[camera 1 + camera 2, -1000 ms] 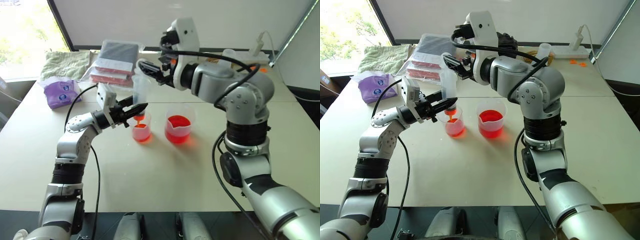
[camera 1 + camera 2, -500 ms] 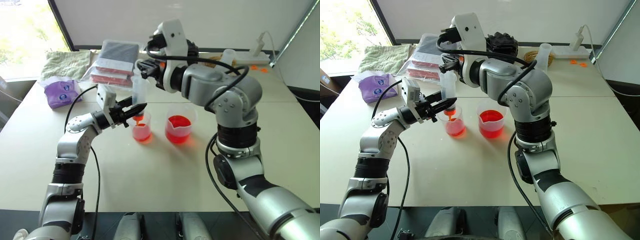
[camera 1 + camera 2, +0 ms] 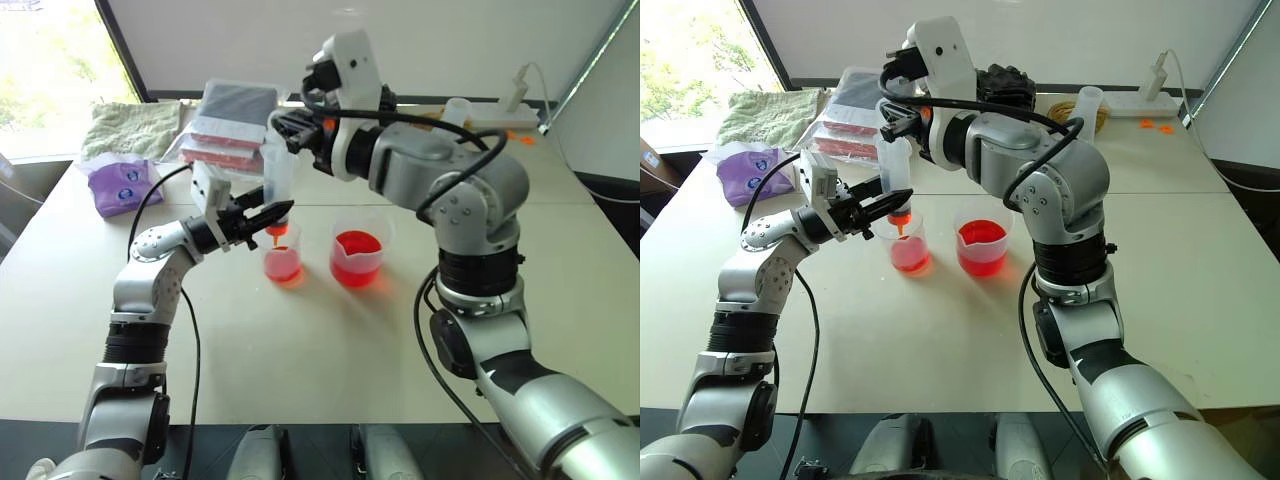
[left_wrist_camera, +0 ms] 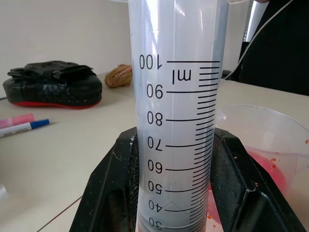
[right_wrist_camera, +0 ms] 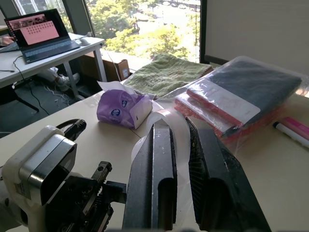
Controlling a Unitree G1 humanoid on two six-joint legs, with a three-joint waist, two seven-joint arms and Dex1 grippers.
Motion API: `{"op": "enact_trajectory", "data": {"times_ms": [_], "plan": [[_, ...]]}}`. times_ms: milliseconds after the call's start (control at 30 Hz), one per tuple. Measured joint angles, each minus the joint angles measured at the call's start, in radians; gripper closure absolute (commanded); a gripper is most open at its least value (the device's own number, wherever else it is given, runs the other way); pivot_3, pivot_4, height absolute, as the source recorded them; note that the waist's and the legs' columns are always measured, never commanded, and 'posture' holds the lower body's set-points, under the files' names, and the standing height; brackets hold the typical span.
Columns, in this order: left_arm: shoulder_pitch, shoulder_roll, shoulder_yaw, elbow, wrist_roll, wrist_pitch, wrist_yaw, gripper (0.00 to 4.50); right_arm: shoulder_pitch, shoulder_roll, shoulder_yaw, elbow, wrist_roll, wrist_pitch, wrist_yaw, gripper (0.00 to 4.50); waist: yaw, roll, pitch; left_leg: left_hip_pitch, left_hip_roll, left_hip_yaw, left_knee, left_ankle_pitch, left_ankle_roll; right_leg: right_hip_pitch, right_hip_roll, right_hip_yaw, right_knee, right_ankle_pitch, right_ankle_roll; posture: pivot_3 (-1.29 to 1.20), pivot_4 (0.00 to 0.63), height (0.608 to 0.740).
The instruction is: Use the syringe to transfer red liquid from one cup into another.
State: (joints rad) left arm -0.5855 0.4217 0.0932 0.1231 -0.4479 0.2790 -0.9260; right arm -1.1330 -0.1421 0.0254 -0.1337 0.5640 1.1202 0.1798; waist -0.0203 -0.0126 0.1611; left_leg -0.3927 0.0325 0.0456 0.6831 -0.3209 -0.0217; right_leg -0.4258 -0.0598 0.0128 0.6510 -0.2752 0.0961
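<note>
Two end effectors of mine meet on the syringe [image 3: 277,175], which stands upright over the smaller cup [image 3: 282,262]. My left end effector [image 3: 268,215] is clenched around the lower barrel, its black fingers [image 4: 108,191] pressing either side of the printed scale, as the left wrist view shows. My right end effector [image 3: 892,128] reaches in from the three o'clock side and is clamped on the syringe's top end; in the right wrist view its fingers [image 5: 157,179] pinch a clear plastic piece between them. The orange tip [image 3: 902,221] hangs just above the smaller cup's mouth, and I cannot tell whether it touches the rim.

Red liquid [image 3: 283,268] fills the bottom of the smaller cup. The wider beaker [image 3: 357,255] stands just beside it at three o'clock, apart from it, and it also holds red liquid. Both cups sit near the middle of the tabletop [image 3: 300,350].

Toward eleven o'clock from the cups lies a stack of flat plastic-wrapped packs [image 3: 232,125], with a green towel [image 3: 130,128] and a purple tissue pack [image 3: 122,187] further out at ten o'clock. A white power strip [image 3: 505,118] sits at the far edge around one o'clock. The left wrist view also shows a blue-capped pen [image 4: 24,127], a pink marker [image 4: 14,120], a black pad [image 4: 53,83] and a coil of twine [image 4: 119,75] lying on the tabletop.
</note>
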Motion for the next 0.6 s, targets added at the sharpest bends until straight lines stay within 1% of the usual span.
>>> {"op": "enact_trajectory", "data": {"times_ms": [167, 600], "plan": [[-0.003, 0.0, 0.0, 0.002, -0.002, 0.002, -0.009, 3.03, 0.004, -0.003, 0.001, -0.01, -0.008, 0.0, 0.019, 4.46, 0.0, 0.0, 0.0, 0.0, 0.0, 0.0, 0.0, 0.0, 0.0, 0.0, 0.0, 0.0, 0.0, 0.0, 0.0, 0.0, 0.15, 0.74], [-0.008, -0.013, 0.001, -0.031, -0.063, 0.105, -0.027, 3.03, 0.017, -0.014, -0.006, -0.059, -0.009, 0.04, 0.044, 4.46, 0.0, 0.0, 0.0, 0.0, 0.0, 0.0, 0.0, 0.0, 0.0, 0.0, 0.0, 0.0, 0.0, 0.0, 0.0, 0.0, 0.15, 0.74]]}}
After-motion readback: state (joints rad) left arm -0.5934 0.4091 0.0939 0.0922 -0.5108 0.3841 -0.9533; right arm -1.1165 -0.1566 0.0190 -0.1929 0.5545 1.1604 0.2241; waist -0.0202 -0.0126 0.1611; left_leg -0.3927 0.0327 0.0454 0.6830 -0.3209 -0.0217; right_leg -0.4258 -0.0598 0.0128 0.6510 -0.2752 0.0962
